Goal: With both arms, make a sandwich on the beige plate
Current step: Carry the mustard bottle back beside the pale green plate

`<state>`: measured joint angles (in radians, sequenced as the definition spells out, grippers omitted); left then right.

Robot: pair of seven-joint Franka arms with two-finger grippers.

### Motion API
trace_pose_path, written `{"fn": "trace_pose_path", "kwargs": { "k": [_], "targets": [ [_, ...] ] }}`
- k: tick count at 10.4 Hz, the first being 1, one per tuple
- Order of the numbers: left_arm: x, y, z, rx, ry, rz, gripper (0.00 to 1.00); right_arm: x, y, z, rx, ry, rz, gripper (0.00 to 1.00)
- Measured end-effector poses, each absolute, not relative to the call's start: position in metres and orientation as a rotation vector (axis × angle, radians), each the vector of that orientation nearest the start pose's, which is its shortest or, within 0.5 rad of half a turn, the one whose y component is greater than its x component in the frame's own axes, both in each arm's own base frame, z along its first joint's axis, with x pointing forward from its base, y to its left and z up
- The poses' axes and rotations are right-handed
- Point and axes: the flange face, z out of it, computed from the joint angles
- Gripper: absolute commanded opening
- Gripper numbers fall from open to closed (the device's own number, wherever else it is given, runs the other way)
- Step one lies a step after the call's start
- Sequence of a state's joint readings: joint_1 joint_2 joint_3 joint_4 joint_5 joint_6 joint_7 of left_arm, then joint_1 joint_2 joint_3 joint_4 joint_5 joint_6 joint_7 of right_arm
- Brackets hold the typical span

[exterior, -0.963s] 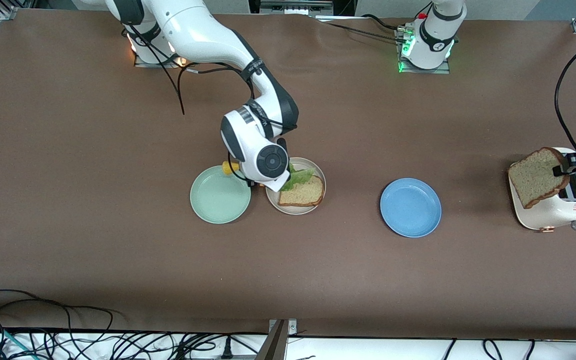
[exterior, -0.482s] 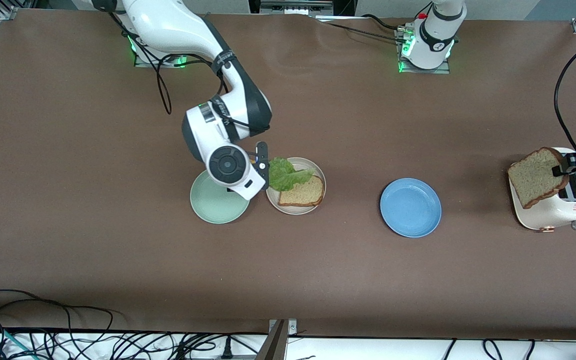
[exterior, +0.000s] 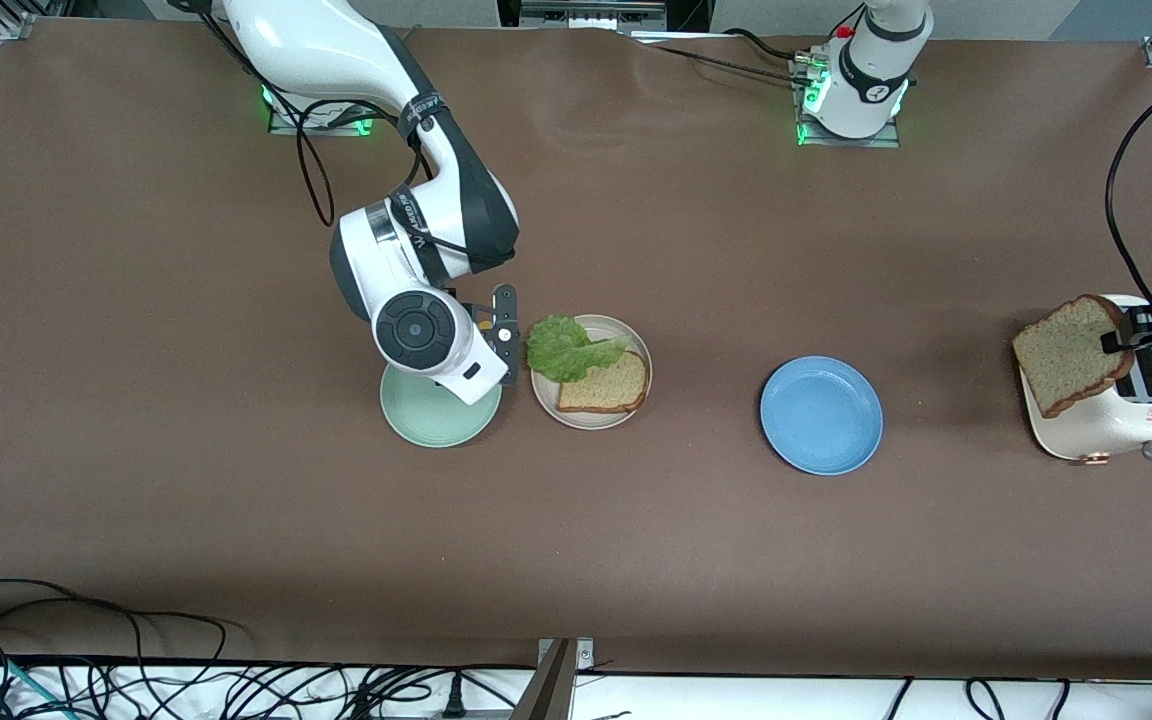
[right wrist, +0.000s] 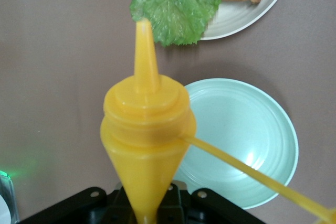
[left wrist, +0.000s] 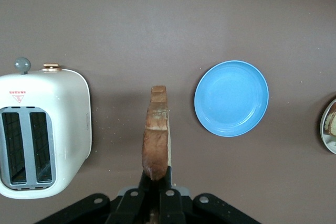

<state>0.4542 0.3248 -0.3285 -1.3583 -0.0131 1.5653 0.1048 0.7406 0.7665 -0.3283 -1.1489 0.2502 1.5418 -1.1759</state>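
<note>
At the right arm's end of the table, a mint green plate (exterior: 439,408) is seen, empty. The right gripper (right wrist: 146,211) is held up over the table just beside this plate. Its fingers are closed on a yellow squeeze bottle (right wrist: 145,156), and the bottle's thin tip is pointed toward the lettuce.

Just beside the green plate, toward the left arm's end, the beige plate (exterior: 636,345) is found. One bread slice (exterior: 604,384) is laid flat on it. A lettuce leaf (exterior: 566,348) is spread over the corner of the bread that is farther from the front camera, and part of the leaf hangs out past the plate's rim.

Next along, well apart from the beige plate, an empty blue plate (exterior: 821,414) is seen.

At the left arm's end, a white toaster (exterior: 1126,410) is stood. The left gripper (exterior: 1141,335) is held up high over the table beside the toaster, on the blue plate's side. A second bread slice (exterior: 1071,353) is pinched by its crust edge, and it hangs on its side, thin edge down.

The sandwich seems to be only half made. The top slice is probably needed next. From the left gripper, the beige plate lies toward the right arm's end, with the blue plate in between. The slice would likely have to be turned flat before being laid down.
</note>
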Motion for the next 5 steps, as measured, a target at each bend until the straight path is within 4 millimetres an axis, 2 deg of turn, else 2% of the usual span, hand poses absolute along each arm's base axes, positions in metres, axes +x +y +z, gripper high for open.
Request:
{"fn": "trace_pose_path", "kwargs": {
  "k": [1,2,5],
  "targets": [
    [0.632,0.110,0.538,-3.266,-0.052,0.141,0.00,0.612,0.355,0.335,2.295,2.312,-0.504,0.00],
    [0.632,0.109,0.538,-3.266,-0.049,0.142,0.00,0.617,0.334,0.335,2.358,2.291,-0.479,0.00],
    [0.634,0.102,0.538,-3.266,-0.031,0.142,0.00,0.633,0.245,0.350,2.481,2.268,-0.406,0.00]
  ]
}}
